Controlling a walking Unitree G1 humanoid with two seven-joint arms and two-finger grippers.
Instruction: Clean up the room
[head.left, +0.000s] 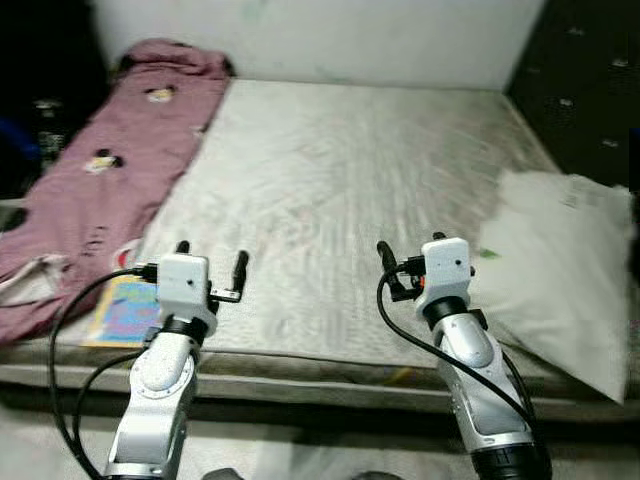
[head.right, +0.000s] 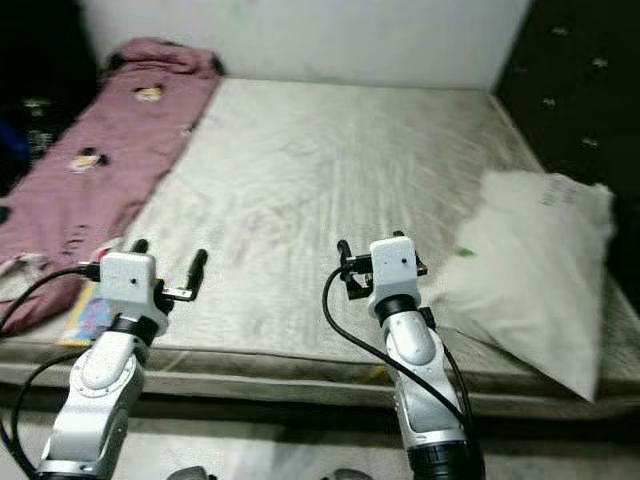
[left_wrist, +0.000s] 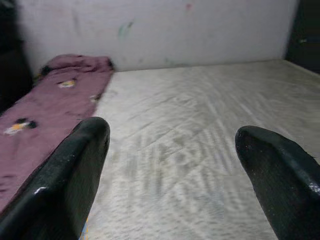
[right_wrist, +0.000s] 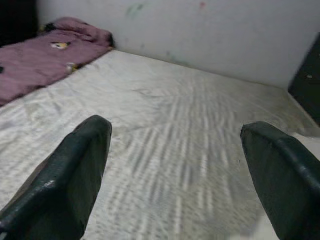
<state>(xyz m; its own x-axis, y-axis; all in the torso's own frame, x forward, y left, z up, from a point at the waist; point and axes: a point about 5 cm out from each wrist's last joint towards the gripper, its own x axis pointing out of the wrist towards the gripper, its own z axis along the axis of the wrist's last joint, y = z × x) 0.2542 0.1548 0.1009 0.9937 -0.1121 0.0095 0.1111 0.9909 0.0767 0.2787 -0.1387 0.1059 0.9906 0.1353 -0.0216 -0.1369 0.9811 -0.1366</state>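
Observation:
A bare grey-white mattress (head.left: 340, 190) lies before me. A mauve blanket (head.left: 110, 170) with small cartoon prints runs along its left side to the wall. A white pillow (head.left: 560, 270) rests on the right edge. A colourful booklet (head.left: 125, 312) sits at the near left corner, beside the blanket. My left gripper (head.left: 210, 262) hovers open over the near left edge, close to the booklet. My right gripper (head.left: 412, 262) hovers open over the near edge, just left of the pillow. Both hold nothing.
A white wall (head.left: 320, 40) closes the far end. A dark padded headboard (head.left: 590, 90) stands on the right behind the pillow. Dark clutter (head.left: 40, 110) fills the far left beside the blanket. Pale floor (head.left: 300, 455) lies below the mattress edge.

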